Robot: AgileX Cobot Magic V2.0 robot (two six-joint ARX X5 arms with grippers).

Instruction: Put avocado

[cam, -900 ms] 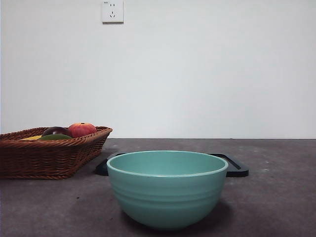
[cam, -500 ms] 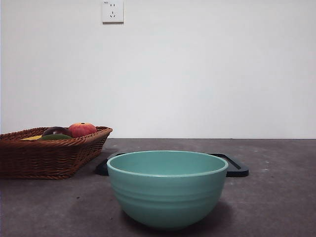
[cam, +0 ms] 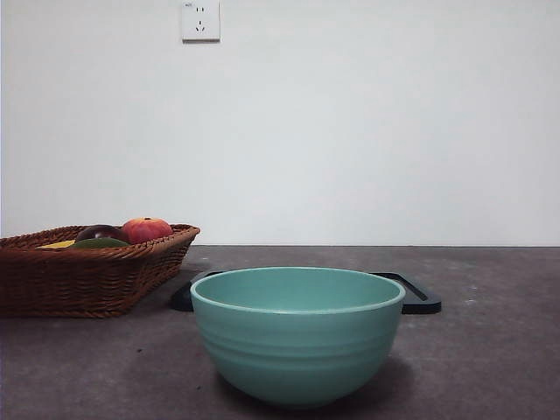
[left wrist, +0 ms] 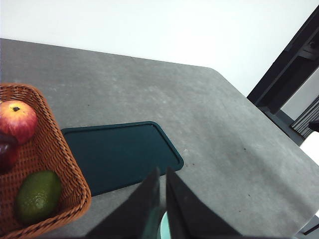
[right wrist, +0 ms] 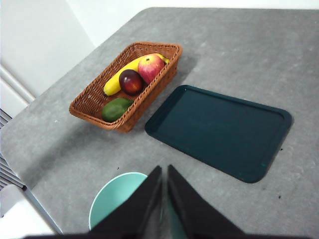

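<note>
Right now the avocado (right wrist: 116,109) lies inside the wicker basket (right wrist: 89,99), at the end of the basket nearest the bowl (right wrist: 119,199). From the left wrist view it sits against the basket's woven wall, dark green and rounded, with nothing gripping it. Beside it in the basket rests a dark maroon fruit (right wrist: 131,81), then a red apple (right wrist: 151,67), and a banana (right wrist: 119,77) runs along the far side of them. In the front view only a thin green sliver of the avocado (cam: 99,243) shows above the basket rim (cam: 131,252), just beside the maroon fruit (cam: 98,232) and the apple (cam: 146,229).

A dark green tray (right wrist: 219,130) lies flat on the grey table (right wrist: 239,45), just beside the basket, and nothing rests on it. The teal bowl (cam: 297,334) stands in front of the tray, nearest the front camera.

Both arms hang well above the table and away from the fruit. The left hand (left wrist: 162,175) has its two black jaws pressed nearly together, with only a thin slit between them, and it grips nothing. The right hand (right wrist: 164,173) looks the same: jaws close together, a narrow gap, nothing pinched. Neither hand shows in the front view. A wall socket (cam: 200,19) sits high on the white wall behind
</note>
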